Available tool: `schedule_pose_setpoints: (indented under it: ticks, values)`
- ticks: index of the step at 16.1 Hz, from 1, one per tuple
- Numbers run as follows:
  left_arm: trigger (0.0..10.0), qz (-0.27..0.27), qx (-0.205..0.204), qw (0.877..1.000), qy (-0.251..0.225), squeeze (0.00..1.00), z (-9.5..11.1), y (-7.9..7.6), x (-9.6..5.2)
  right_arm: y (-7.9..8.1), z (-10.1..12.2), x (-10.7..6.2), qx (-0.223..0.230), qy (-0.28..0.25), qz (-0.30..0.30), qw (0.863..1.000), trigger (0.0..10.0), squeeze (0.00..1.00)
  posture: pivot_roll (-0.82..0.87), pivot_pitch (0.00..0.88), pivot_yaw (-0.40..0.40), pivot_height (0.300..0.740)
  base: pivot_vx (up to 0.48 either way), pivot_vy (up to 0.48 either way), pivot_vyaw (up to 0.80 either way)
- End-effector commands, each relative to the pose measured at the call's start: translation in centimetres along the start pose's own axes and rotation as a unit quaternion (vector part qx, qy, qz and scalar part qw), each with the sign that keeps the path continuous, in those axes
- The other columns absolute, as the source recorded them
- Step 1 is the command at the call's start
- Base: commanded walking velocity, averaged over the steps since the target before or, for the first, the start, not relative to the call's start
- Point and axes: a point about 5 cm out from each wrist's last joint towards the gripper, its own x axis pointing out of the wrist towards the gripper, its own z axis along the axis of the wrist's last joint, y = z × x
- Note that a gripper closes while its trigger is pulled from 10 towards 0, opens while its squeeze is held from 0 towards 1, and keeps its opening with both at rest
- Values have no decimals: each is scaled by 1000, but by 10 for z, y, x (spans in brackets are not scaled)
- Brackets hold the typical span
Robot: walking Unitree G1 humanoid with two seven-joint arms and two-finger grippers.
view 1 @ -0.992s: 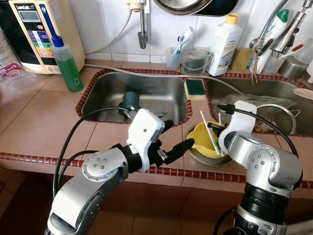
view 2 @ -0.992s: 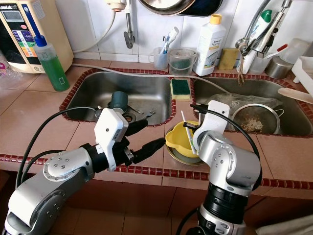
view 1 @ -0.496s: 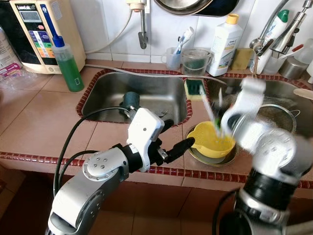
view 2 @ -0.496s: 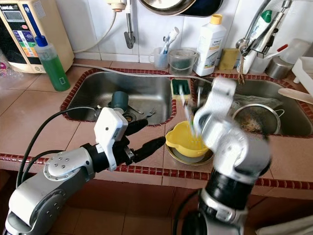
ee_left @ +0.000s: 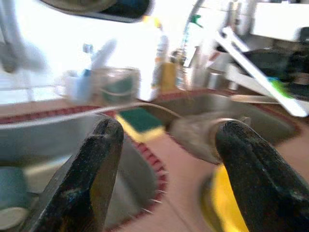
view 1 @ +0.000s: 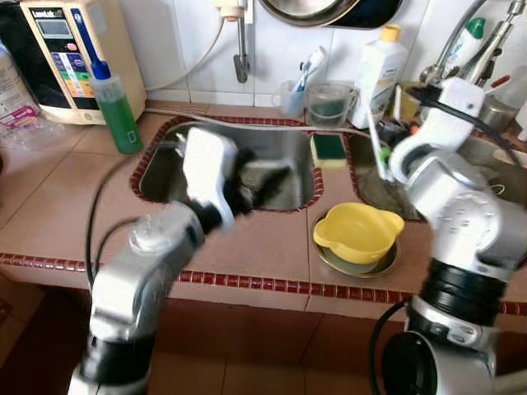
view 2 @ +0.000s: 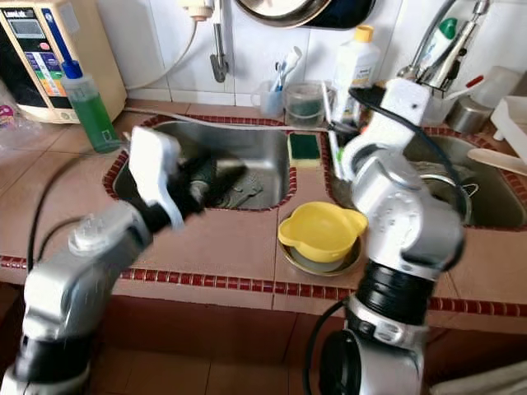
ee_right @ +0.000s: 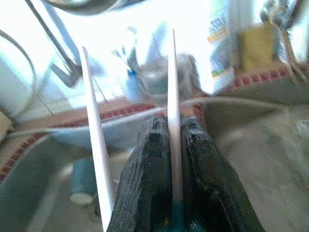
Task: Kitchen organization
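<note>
My right gripper (ee_right: 175,121) is shut on a thin white stick (ee_right: 173,72) with a green end, and a second white stick (ee_right: 94,130) lies alongside it. It holds them raised over the divide between the two sinks (view 1: 392,136), above and behind the yellow bowl (view 1: 358,233). That bowl rests on a metal dish (view 1: 356,265) on the tiled counter. My left gripper (ee_left: 169,130) is open with nothing between its fingers. It hovers, blurred, over the front of the left sink (view 1: 262,174).
A green sponge (view 1: 329,148) sits on the divide between the sinks. A green soap bottle (view 1: 115,107), a cup of toothbrushes (view 1: 292,95), a glass jar (view 1: 329,103) and a white bottle (view 1: 377,74) line the back. A teal cup (ee_right: 82,181) lies in the left sink (view 1: 160,177).
My right gripper lifted the white sticks out of the yellow bowl, up and toward the back. My left arm swung up and left, from the counter front to over the left sink.
</note>
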Motion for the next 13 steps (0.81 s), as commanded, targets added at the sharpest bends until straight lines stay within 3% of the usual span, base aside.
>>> schedule_pose_setpoints:
  ticks: [1, 3, 4, 6, 8, 9, 13]
  values:
    - [10000, 44, 21, 999, 9, 0, -5, 13, 7, 8, -1, 4, -27, -29, 21, 999, 10000, 0, -159, 18, 5, 740, 0, 0, 0]
    - [10000, 73, -6, 997, -17, 0, -1, 20, 15, 14, -8, 3, -69, -87, 52, 992, 10000, 0, -156, 18, 10, 740, 0, 0, 0]
    - [10000, 79, -16, 996, -31, 0, -2, 21, 15, 14, -12, -2, -33, -118, 91, 988, 10000, 0, -156, 16, 11, 740, 0, 0, 0]
    - [10000, 86, -11, 996, -36, 0, -7, 22, 12, 14, -17, -8, -41, -146, 122, 981, 10000, 0, -151, 17, 10, 740, 0, 0, 0]
    - [10000, 105, 7, 991, -76, 0, -11, 27, 0, 8, -28, -22, -43, -195, 120, 973, 10000, 0, -137, 19, 18, 740, 0, 0, 0]
    - [10000, 119, -7, 990, -76, 0, -14, 30, -3, 7, -31, -27, -70, -219, 119, 966, 10000, 0, -136, 22, 22, 740, 0, 0, 0]
    - [10000, 143, -19, 988, -59, 0, -31, 31, -23, -7, -47, -37, -93, -220, 118, 964, 10000, 0, -136, 21, 19, 740, 0, 0, 0]
